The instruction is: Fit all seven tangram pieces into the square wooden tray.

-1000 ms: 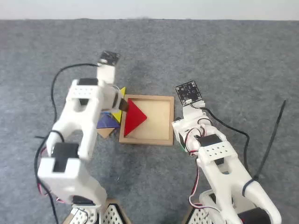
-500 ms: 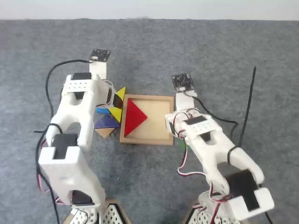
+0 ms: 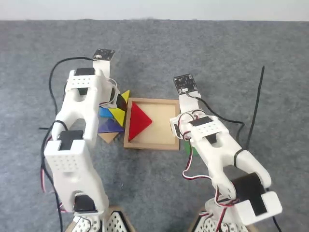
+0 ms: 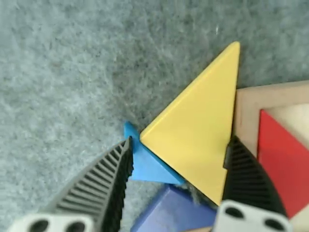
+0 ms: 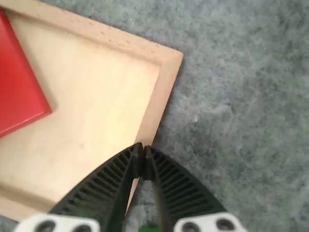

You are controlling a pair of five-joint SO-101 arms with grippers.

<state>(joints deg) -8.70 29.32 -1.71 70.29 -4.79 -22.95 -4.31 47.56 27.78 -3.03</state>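
Left wrist view: the left gripper [image 4: 181, 142] has its jaws wide apart, one on each side of the yellow triangle [image 4: 198, 121]. That triangle lies on the grey mat [image 4: 72, 72], touching the wooden tray [image 4: 246, 111] and a blue piece [image 4: 147, 166]. A red triangle [image 3: 137, 121] lies inside the tray. The right gripper [image 5: 143, 152] is pressed together over the tray's rim.

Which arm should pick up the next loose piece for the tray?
Left. The left gripper, open, straddles the yellow triangle beside the tray; the right gripper is shut over the tray's opposite rim.
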